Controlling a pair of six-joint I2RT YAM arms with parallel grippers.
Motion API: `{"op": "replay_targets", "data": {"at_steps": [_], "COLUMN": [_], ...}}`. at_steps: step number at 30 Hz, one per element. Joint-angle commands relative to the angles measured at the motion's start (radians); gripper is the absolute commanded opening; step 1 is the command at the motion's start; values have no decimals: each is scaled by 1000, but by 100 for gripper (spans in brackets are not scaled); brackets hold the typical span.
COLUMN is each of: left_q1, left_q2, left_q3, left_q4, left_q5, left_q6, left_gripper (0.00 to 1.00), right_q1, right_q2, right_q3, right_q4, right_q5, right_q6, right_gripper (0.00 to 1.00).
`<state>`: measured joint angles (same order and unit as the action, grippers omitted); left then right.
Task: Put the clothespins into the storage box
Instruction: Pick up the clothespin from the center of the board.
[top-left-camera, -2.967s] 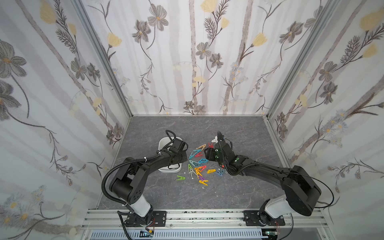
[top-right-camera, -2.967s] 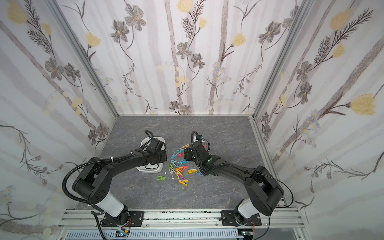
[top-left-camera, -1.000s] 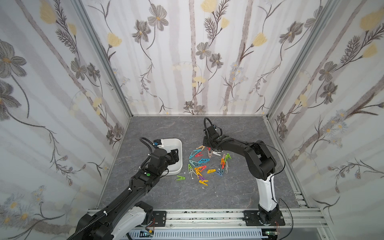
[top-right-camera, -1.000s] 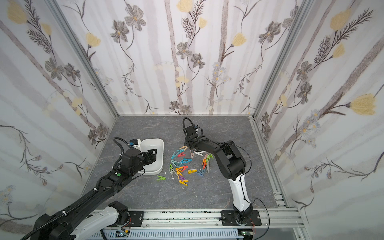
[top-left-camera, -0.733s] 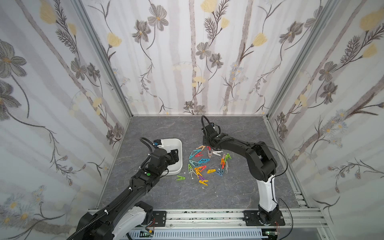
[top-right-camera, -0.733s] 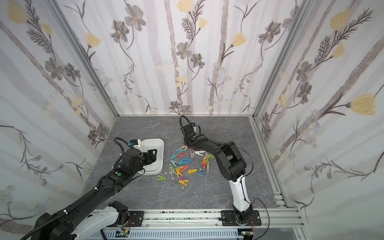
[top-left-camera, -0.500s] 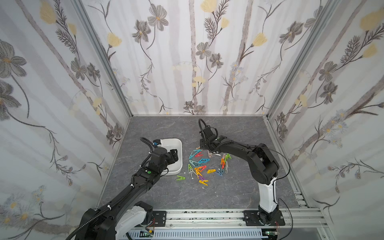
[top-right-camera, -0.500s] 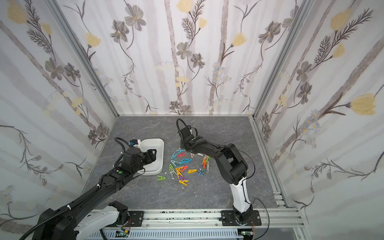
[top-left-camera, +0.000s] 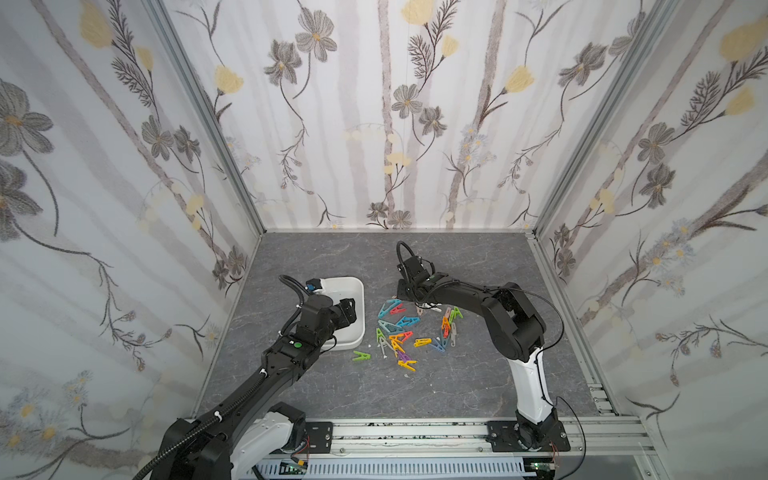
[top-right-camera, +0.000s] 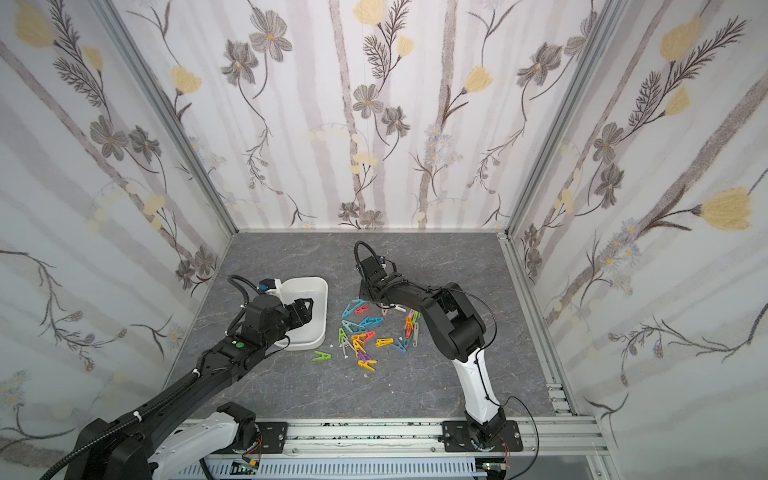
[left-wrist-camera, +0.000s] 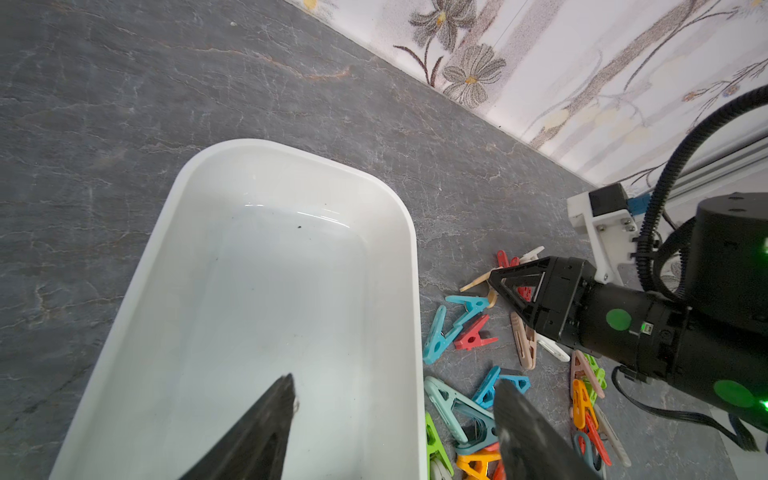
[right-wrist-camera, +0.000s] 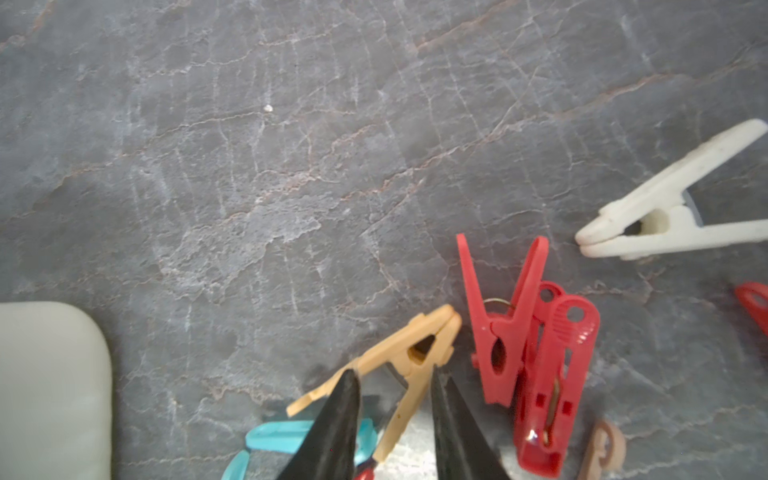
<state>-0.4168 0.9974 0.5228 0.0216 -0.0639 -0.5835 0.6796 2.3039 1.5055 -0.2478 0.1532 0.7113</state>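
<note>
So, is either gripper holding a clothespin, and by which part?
Left gripper: open, empty, above the storage box. Right gripper: jaws straddle the beige clothespin near its hinge; a grip cannot be told.

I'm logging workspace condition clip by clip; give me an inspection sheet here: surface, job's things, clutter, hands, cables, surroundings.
Surface: grey marbled tabletop, no spills seen.
Job's things: storage box shows no pins inside; clothespins lie loose on the tabletop beside it.
Clutter: tiny white flecks; nothing else seen.
Hands: left hand open above the box; right hand low on the pile, fingers either side of a beige clothespin, grip unclear.
Cables: black hose loops at the right wrist; no snag seen.
Surroundings: floral walls on three sides; aluminium rail in front.
</note>
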Motion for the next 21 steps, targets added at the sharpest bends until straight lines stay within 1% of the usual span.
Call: {"op": "replay_targets", "data": {"at_steps": [1, 5, 12, 18, 21], "left_q1": [5, 9, 23, 78, 95], "left_q2": [-6, -9, -20, -24, -31], "left_q3": [-4, -9, 4, 32, 37], "left_q4": [35, 45, 20, -31, -42], "left_q5": [1, 10, 7, 25, 31], "left_q6": [-8, -7, -12, -24, -25], "left_gripper": [76, 76, 76, 75, 75], "right_q1": [3, 5, 2, 11, 30], "right_q2": [15, 10, 24, -18, -59], "right_q3": [15, 0, 36, 36, 39], "right_q4": [-10, 2, -17, -22, -25], "right_q5": [8, 13, 22, 63, 100], "right_q6": [54, 76, 63, 12, -29], "right_gripper": [30, 29, 17, 8, 7]}}
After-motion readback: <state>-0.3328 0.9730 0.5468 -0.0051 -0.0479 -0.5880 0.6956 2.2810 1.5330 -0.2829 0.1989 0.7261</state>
